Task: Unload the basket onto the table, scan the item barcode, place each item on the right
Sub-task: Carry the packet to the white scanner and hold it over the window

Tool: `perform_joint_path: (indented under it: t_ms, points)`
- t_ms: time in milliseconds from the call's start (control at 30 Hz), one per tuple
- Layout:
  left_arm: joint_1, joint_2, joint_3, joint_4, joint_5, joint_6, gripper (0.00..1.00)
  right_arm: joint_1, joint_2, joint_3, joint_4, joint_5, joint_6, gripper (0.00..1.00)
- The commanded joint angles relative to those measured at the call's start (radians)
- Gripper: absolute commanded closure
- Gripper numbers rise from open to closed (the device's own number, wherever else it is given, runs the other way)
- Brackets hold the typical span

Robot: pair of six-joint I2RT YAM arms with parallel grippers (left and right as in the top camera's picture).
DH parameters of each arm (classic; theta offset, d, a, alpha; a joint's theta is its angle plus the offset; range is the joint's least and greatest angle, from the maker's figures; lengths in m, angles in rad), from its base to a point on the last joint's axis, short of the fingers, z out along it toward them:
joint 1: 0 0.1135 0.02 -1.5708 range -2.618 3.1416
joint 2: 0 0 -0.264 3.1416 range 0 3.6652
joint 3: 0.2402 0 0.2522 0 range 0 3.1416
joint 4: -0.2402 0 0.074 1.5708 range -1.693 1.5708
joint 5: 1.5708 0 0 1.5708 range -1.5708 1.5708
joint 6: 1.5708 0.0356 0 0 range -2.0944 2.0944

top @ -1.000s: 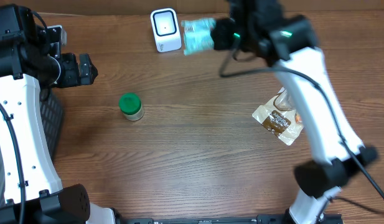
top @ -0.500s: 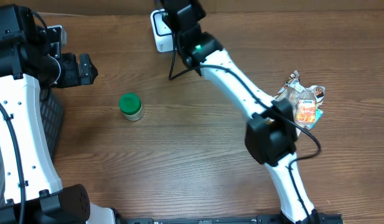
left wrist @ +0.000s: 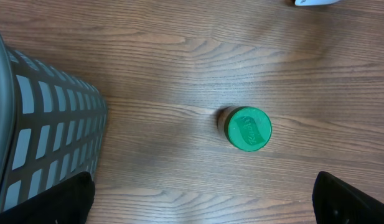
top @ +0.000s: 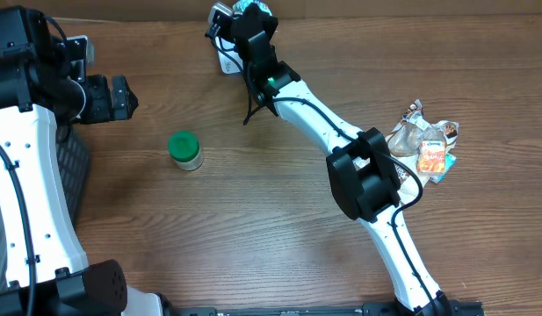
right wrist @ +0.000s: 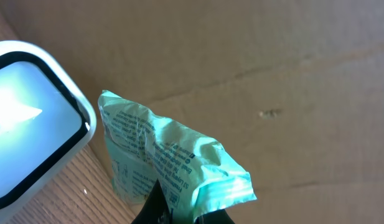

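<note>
Overhead view: a brown wooden counter [top: 253, 228] with two white-and-black robot arms. The right arm [top: 314, 118] stretches across to the far edge, where a small white scanner [top: 223, 58] stands, partly hidden behind the wrist. A sliver of a teal packet [top: 251, 8] shows at the arm's tip, just beside the scanner. A green-lidded jar [top: 184, 149] stands alone left of centre. A heap of crumpled snack packets [top: 424, 145] lies at the right, well apart from the scanner. The left arm [top: 25, 158] is parked at the left edge, above a dark mesh basket [top: 73, 171].

Left wrist view: looking straight down, the left jaws stand wide and hold nothing, only their two dark tips showing in the bottom corners. The green-lidded jar sits between and beyond them, untouched. The basket fills the left side.

Right wrist view: the right jaws are pinched tight on the bottom edge of the teal packet, which stands up crumpled, printed text facing the camera. The scanner's lit window is just to its left, close but apparently not touching. A cardboard wall [right wrist: 272, 62] is behind.

Progress, as a judgement: the packet has been picked up and brought to the scanner, so the presenting step is under way. No barcode is visible, and nothing shows a successful read. The jar and snack packets may remain to be scanned.
</note>
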Motion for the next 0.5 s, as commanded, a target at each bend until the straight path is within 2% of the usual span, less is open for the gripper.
perform_joint_path:
  t_ms: [0,267,467]
  points:
    - [-0.005,0.005,0.0,0.004,0.001,0.02,0.01,0.002,-0.01,0.033,0.002,-0.048,-0.106,0.96]
    - [-0.005,0.005,0.0,0.004,0.001,0.02,0.0,0.003,-0.01,0.033,-0.067,-0.104,-0.13,0.96]
    - [-0.005,0.005,0.0,0.004,0.001,0.02,0.01,0.004,-0.01,0.033,0.024,-0.104,-0.138,0.96]
